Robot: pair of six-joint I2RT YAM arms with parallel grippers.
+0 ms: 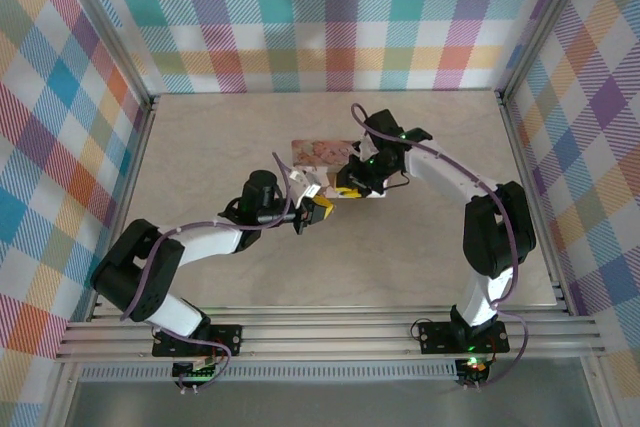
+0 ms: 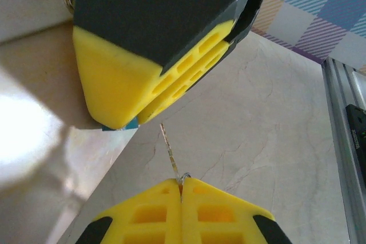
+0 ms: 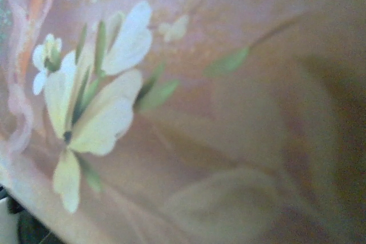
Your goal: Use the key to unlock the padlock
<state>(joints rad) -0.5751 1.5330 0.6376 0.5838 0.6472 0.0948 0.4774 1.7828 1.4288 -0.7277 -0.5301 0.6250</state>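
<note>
Pinched by its head between the pressed-together left hand [image 2: 182, 184], the key [image 2: 170, 150] points at the right hand [image 2: 160, 84] just ahead, whose grip I cannot tell; crooked pushing could bend or loosen it.

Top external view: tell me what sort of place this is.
Likely a robot test cell, not a home: a beige marble-patterned tabletop boxed in by pastel plaid walls, with grey aluminium frame rails carrying two white-and-black robot arms.
</note>
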